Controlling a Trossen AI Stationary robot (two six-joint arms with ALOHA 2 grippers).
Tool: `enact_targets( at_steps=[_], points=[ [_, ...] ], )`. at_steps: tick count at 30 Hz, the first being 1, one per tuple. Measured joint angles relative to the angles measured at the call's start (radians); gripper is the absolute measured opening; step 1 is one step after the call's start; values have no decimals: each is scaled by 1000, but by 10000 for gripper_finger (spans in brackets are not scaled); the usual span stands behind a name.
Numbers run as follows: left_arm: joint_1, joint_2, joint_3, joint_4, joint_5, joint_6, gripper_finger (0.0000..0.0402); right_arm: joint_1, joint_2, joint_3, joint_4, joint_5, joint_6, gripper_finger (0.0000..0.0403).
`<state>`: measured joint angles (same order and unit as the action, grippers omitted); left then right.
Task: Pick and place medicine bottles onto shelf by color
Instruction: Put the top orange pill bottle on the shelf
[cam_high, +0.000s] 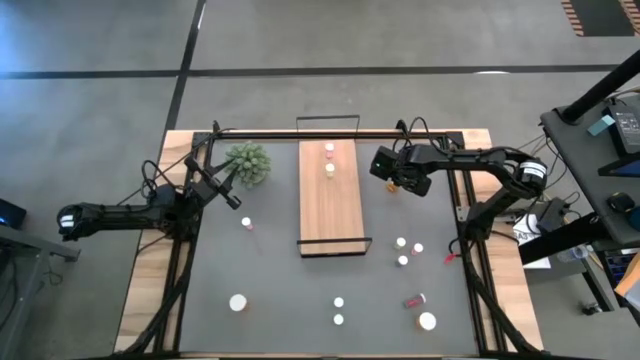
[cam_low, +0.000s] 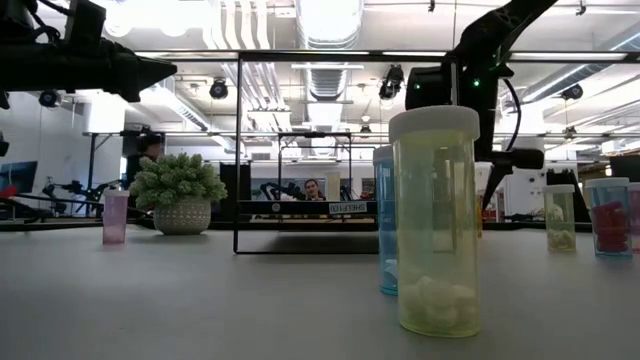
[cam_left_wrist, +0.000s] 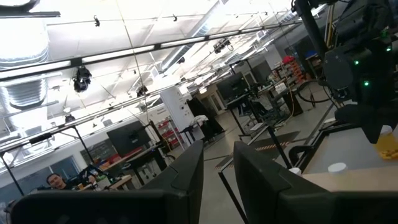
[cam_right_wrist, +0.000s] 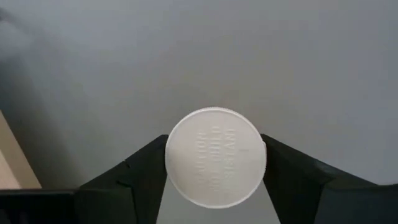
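The right hand (cam_right_wrist: 214, 165) is clamped on a round white-capped medicine bottle (cam_right_wrist: 216, 157), its dark fingers (cam_right_wrist: 144, 171) pressing both sides of the cap, above the grey surface (cam_high: 280, 290) just beside the long light-wood shelf (cam_high: 330, 205). The left hand (cam_high: 228, 190), fingers slightly apart, hangs near the green spiky plant (cam_high: 248, 162).

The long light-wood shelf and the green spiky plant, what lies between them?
Only bare dark table mat between the shelf and the plant, as the high view shows.

Dark table (cam_high: 290, 300), wooden shelf (cam_high: 330, 215), scattered medicine bottles (cam_high: 403, 252), plant (cam_high: 248, 161)
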<state>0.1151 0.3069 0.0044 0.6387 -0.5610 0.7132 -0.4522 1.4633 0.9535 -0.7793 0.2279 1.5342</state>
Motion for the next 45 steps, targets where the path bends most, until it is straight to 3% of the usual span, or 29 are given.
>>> enact_targets(
  at_steps=[19, 26, 33, 45],
  points=[
    [0, 0, 0, 0, 0, 0, 72, 3, 1, 47, -56, -34, 37, 216],
    [0, 0, 0, 0, 0, 0, 72, 13, 1, 193, -211, -29, -4, 216],
    [0, 0, 0, 0, 0, 0, 72, 105, 16, 327, -259, -26, -27, 216],
    [0, 0, 0, 0, 0, 0, 72, 300, 266, 637, -359, -10, -101, 216]
  ],
)
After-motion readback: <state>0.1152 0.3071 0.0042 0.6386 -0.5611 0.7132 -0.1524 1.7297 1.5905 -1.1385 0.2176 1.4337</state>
